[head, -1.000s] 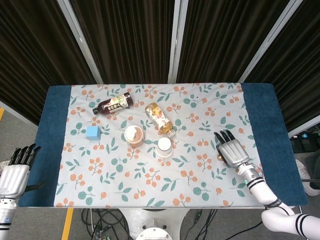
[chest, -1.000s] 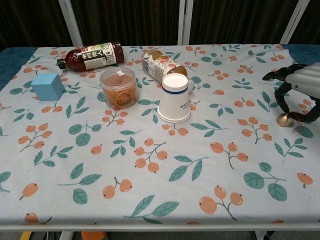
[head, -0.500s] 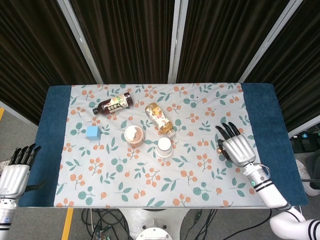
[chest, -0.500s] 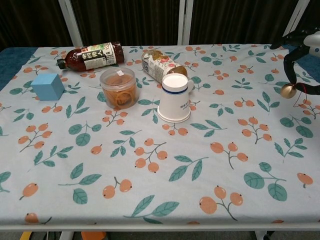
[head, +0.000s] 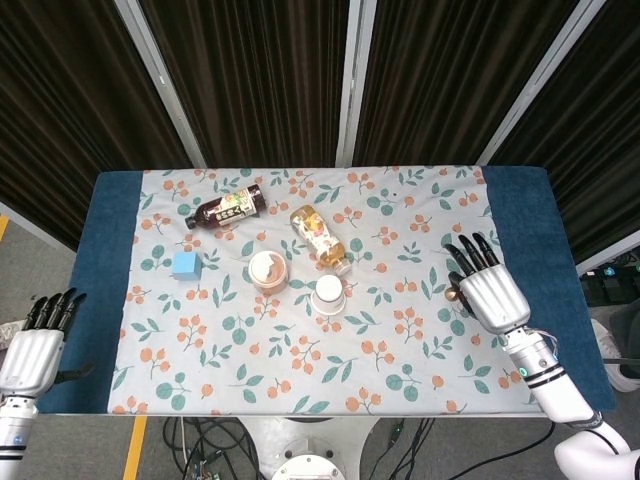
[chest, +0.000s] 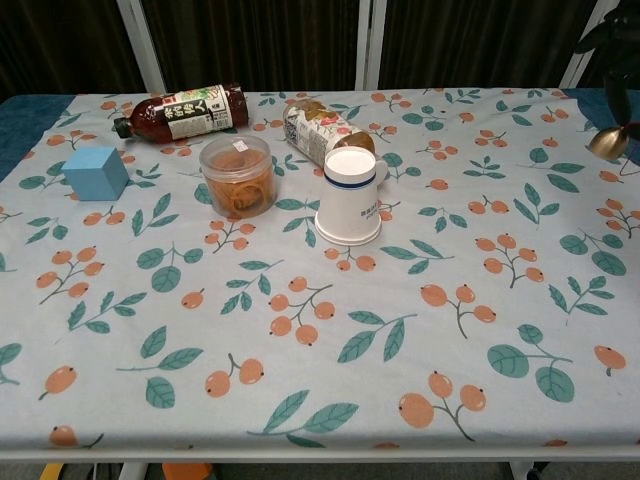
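Observation:
My right hand (head: 490, 292) hangs above the right side of the table, fingers pointing away from me. It pinches a small gold bell (head: 452, 293) at its thumb side. The chest view shows the gold bell (chest: 608, 142) in the air at the right edge, with dark fingertips (chest: 606, 34) above it. My left hand (head: 36, 345) is off the table's left front corner, fingers straight and holding nothing, nearest to the blue table edge (head: 98, 300).
On the floral cloth (head: 300, 350) lie a dark bottle (head: 227, 207) and a tan bottle (head: 321, 238), both on their sides. A blue cube (head: 185, 265), a clear jar (head: 267, 271) and an upturned white cup (head: 329, 294) stand mid-table.
My right hand has risen off the cloth with the gold bell. The left hand has barely moved.

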